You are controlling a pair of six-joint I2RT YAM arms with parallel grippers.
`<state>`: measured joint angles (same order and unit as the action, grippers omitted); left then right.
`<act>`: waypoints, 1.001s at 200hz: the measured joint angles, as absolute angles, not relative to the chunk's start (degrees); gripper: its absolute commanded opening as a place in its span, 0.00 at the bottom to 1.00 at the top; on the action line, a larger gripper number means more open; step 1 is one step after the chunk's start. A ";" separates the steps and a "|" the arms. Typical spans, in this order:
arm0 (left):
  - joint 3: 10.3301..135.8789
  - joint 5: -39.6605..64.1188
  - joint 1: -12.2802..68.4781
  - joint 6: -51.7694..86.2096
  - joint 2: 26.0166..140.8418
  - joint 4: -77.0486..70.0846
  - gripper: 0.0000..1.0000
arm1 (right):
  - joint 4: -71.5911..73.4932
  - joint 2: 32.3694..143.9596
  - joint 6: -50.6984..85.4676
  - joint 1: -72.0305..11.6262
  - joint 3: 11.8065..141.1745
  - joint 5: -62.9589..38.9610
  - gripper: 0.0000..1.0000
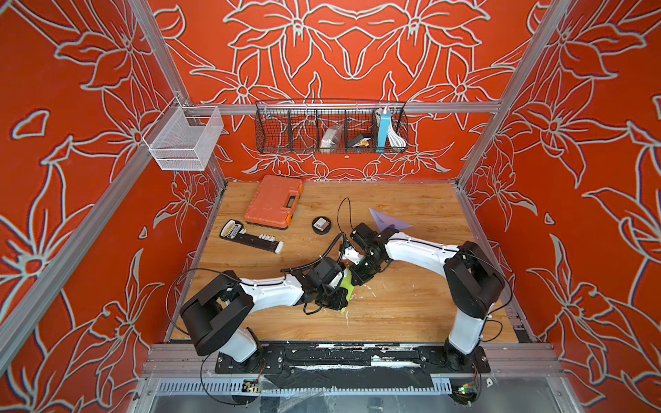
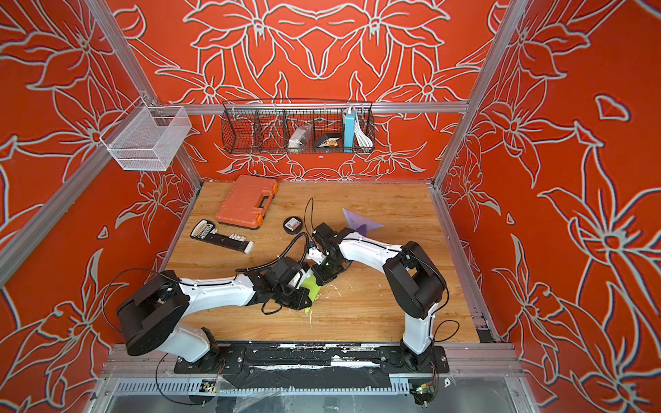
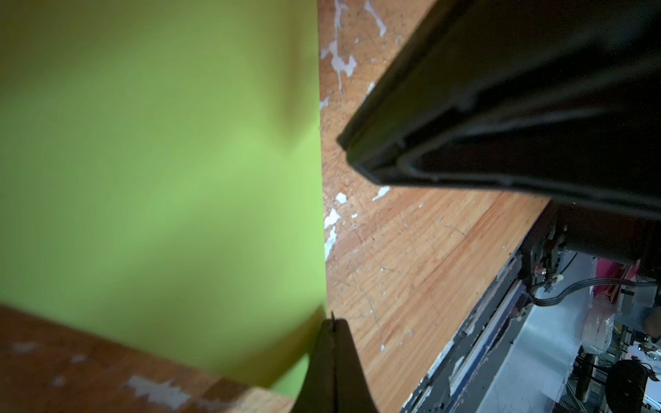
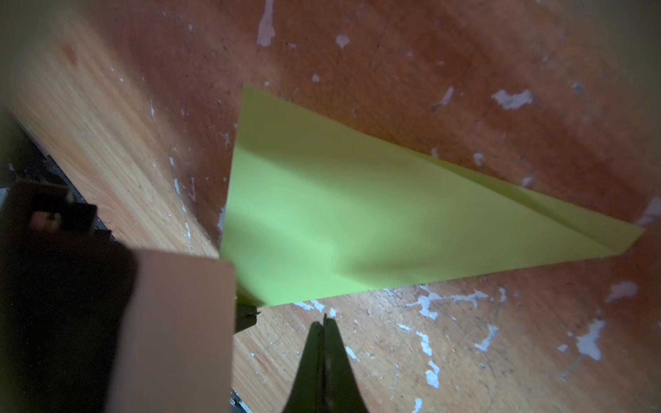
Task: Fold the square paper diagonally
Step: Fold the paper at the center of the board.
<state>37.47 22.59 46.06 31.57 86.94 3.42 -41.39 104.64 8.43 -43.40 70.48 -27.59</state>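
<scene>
The square paper (image 4: 357,221) is lime green and lies on the wooden table (image 1: 411,307), folded into a triangle with its layers slightly offset along one edge. In both top views only a sliver of the paper (image 1: 346,286) (image 2: 310,289) shows between the two wrists. My left gripper (image 3: 333,319) is shut, with its tips at a corner of the paper (image 3: 161,178) and nothing visible between them. My right gripper (image 4: 324,320) is shut, over bare wood just off the paper's long edge and close to the left gripper.
An orange tool case (image 1: 273,202), a black bar with white pieces (image 1: 250,237) and a round black tin (image 1: 321,225) lie at the back left. A folded purple paper (image 1: 388,221) lies behind the right arm. Wire baskets (image 1: 331,127) (image 1: 184,137) hang on the frame.
</scene>
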 measured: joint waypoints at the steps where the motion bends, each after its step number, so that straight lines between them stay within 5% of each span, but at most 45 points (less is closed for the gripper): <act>1: 37.47 22.59 46.06 31.53 87.00 3.36 0.00 | -41.36 104.64 8.47 -43.40 70.48 -27.62 0.00; 200: 35.88 23.40 45.80 30.00 90.28 -3.60 0.00 | -30.17 105.54 19.14 -43.42 61.43 -33.32 0.00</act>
<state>35.88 23.40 45.80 30.00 90.28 -3.60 -30.17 105.54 19.14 -43.42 61.43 -33.32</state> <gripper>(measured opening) 0.047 0.042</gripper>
